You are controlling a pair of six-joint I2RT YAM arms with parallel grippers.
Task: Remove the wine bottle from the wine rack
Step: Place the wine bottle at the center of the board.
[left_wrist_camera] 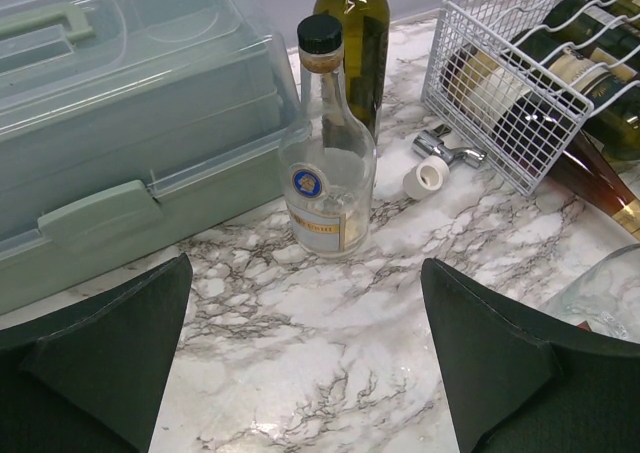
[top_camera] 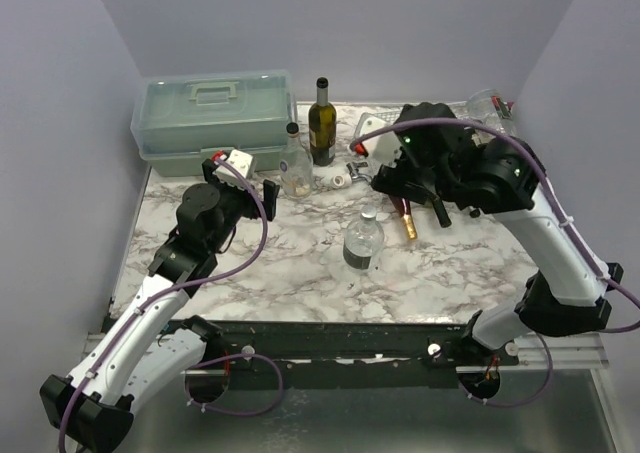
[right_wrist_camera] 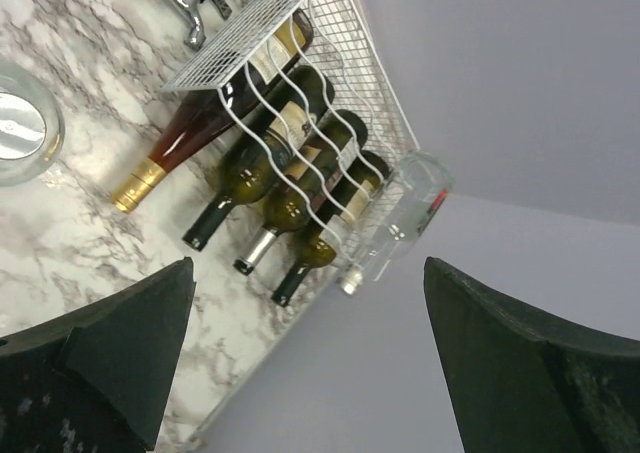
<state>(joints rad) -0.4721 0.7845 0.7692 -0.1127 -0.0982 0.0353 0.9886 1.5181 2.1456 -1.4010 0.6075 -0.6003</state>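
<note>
Both arms have white link shells with black joint housings. The left arm [top_camera: 150,323] carries a purple cable looping along it; the right arm [top_camera: 560,263] has the same, plus a green light at about 11 o'clock on its wrist. Each tool has dark, matte, wedge-shaped fingers [left_wrist_camera: 100,363].

The wine rack [right_wrist_camera: 262,18] was white-coated wire mesh, smooth. The bottles [right_wrist_camera: 258,148] in it were dark glossy glass with paper labels, 1 foil-capped in gold. The worktop [left_wrist_camera: 330,353] looked like polished marble. The toolbox [left_wrist_camera: 120,133] was pale green translucent plastic, slightly matt.
</note>
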